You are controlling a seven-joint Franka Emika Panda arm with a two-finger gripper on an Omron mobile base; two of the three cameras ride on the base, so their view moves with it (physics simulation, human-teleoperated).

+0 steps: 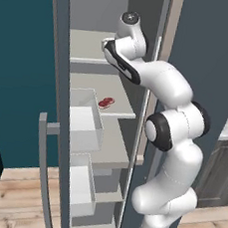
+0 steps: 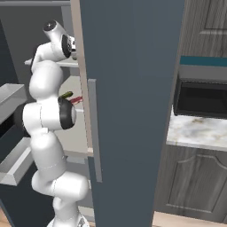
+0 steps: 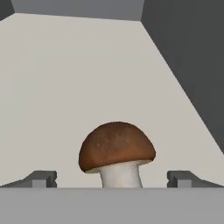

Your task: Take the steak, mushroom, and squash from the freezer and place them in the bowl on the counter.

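Note:
The mushroom [image 3: 116,149], brown cap on a pale stem, lies on its side on a pale freezer shelf [image 3: 65,78]. It sits just ahead of my gripper [image 3: 113,179], between the two spread fingertips [image 3: 41,178]; the gripper is open and nothing touches the mushroom. My arm reaches into the upper part of the open freezer [image 1: 98,49]. One shelf lower lies the red steak [image 1: 106,102], also seen from the right [image 2: 76,99], with the dark green squash [image 2: 66,95] beside it. The bowl is out of view.
The freezer's open door with white bins [image 1: 85,118] and a long bar handle [image 1: 42,168] stands on the left. A tall grey door [image 2: 133,88] separates the freezer from the marbled counter [image 2: 195,131], where a dark microwave [image 2: 201,99] sits.

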